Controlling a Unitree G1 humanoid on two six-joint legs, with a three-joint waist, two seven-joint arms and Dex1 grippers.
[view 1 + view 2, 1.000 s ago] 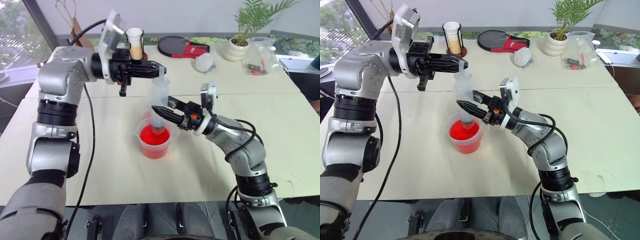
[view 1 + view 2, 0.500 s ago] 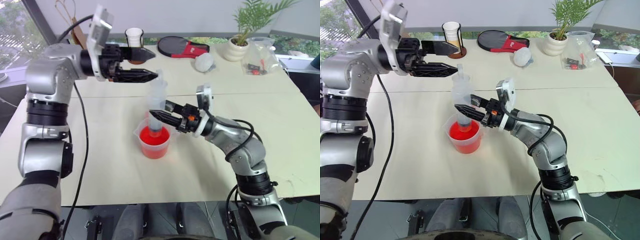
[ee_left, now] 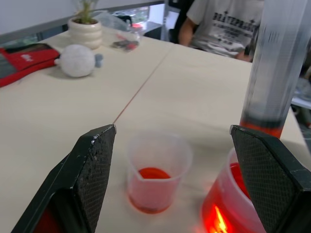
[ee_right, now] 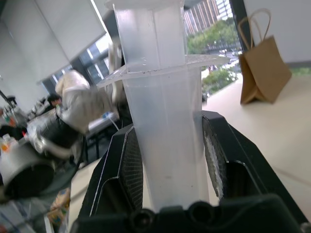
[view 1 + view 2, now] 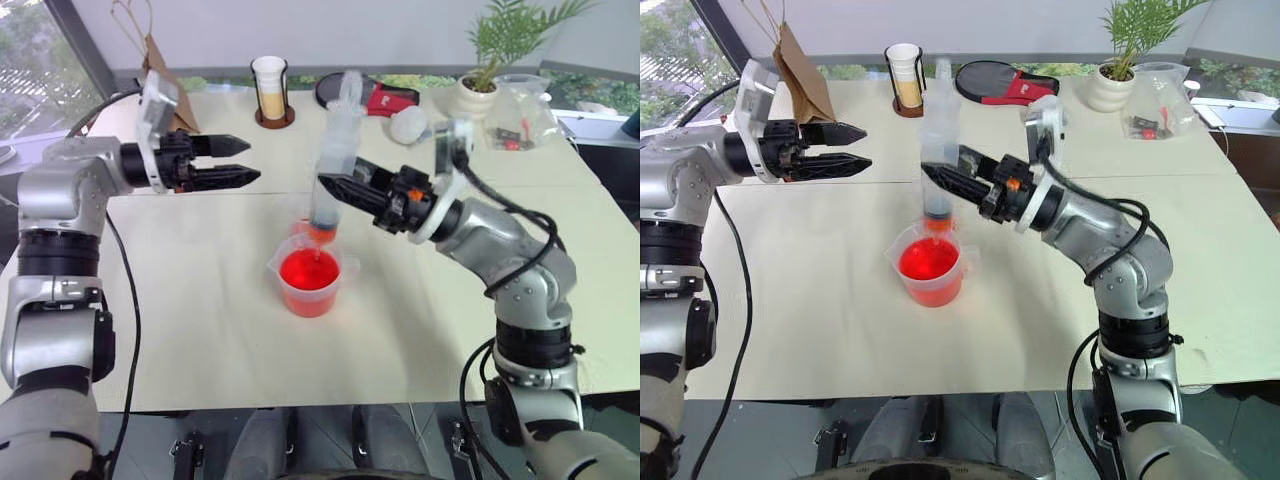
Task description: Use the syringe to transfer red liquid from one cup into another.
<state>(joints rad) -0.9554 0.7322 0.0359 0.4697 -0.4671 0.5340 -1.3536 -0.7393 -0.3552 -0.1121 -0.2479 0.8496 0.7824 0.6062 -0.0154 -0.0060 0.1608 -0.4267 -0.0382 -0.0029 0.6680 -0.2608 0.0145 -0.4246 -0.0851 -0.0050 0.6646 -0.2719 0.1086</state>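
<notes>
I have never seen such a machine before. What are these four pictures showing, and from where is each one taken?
This is a humanoid robot with two arms, each ending in a two-fingered black end effector. Two pictures come from cameras in its head, looking down over the beige table. The other two come from cameras on its wrists. The right end effector is shut on a big clear plastic syringe, holding it upright above a wide clear cup of bright red liquid. The left end effector is open and holds nothing. Behind the wide cup stands a smaller clear cup with a little red liquid.
</notes>
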